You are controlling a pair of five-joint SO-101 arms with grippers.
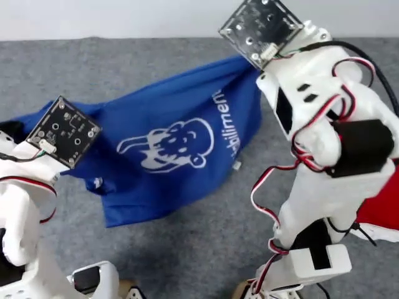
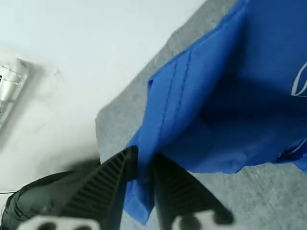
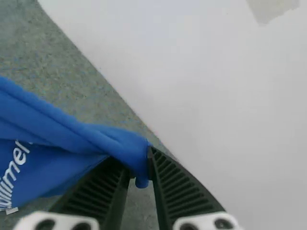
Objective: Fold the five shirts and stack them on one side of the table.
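Shirt (image 1: pixel 181 112), soft blue cloth, rumpled above grey felt table (image 1: pixel 206 249); left hand (image 2: pixel 145 157) and right hand (image 3: pixel 138 165) each pinch its edge.

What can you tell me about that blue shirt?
The shirt is bright blue soft cloth with a white cartoon print and white lettering. It hangs crumpled and partly spread above the gray table, not folded. The left fingers pinch a stitched edge at one end, and the right fingers pinch a bunched corner at the other end, near the table's far edge.
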